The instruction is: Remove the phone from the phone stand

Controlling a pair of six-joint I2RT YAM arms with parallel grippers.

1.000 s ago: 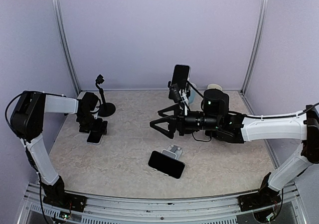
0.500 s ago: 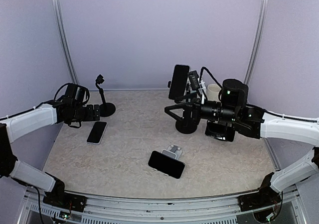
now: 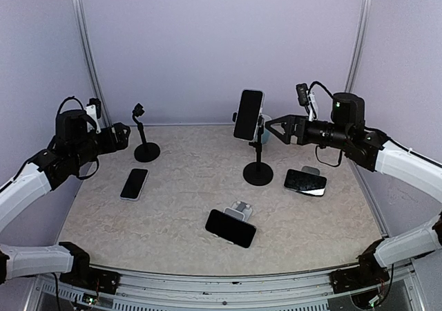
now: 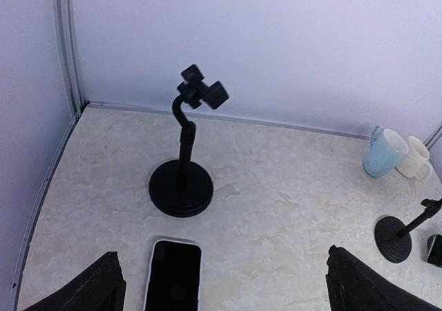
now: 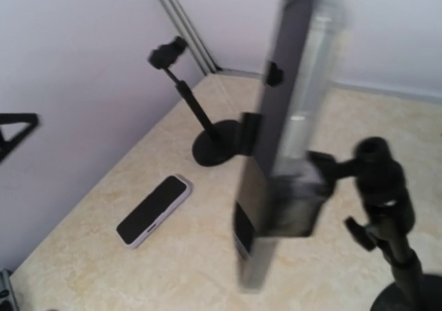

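A black phone [image 3: 248, 115] stands upright, clamped in a black phone stand [image 3: 258, 175] at the back centre of the table. In the right wrist view the phone [image 5: 290, 117] is blurred and edge-on, close in front, with the stand's pole [image 5: 387, 207] to its right. My right gripper [image 3: 280, 128] hovers just right of that phone at its height, open and empty; its fingers do not show in its wrist view. My left gripper [image 3: 117, 133] is raised at the far left, open and empty, with its fingertips [image 4: 103, 290] wide apart.
An empty black stand [image 3: 141, 135] stands at the back left. A white-cased phone [image 3: 134, 184] lies in front of it. Another phone [image 3: 230, 228] leans on a small white stand [image 3: 240, 209] at the centre front. A third phone [image 3: 305, 182] lies on the right. Two mugs [image 4: 383, 152] sit by the back wall.
The left gripper has lifted off the white-cased phone and drawn back to the left. The right gripper has pulled back from the table's centre to the right of the clamped phone.
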